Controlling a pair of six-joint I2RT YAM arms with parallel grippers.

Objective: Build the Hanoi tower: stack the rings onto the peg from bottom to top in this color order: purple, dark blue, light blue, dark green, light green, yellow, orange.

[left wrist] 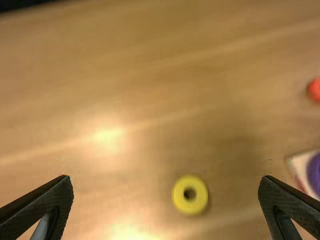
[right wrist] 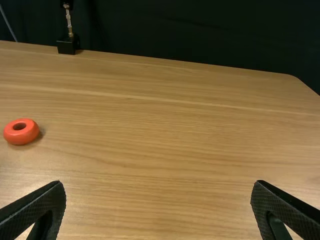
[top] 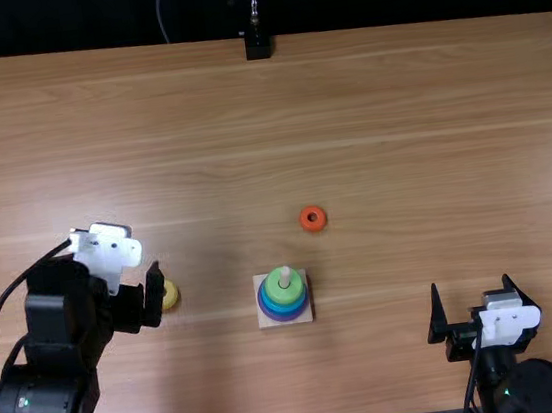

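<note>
Hovering near one yellow ring, my left claw, one ringed peg, one orange ring, top view, left claw spread, yellow ring ahead, left wrist view, right claw parted, orange ring beyond, right wrist view

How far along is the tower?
Mostly built: the peg has the green ring above blue and purple; exact shades I can't fully separate. In hand: nothing; left end effector and right end effector are open. Remaining: yellow and orange, both on the table.
</note>
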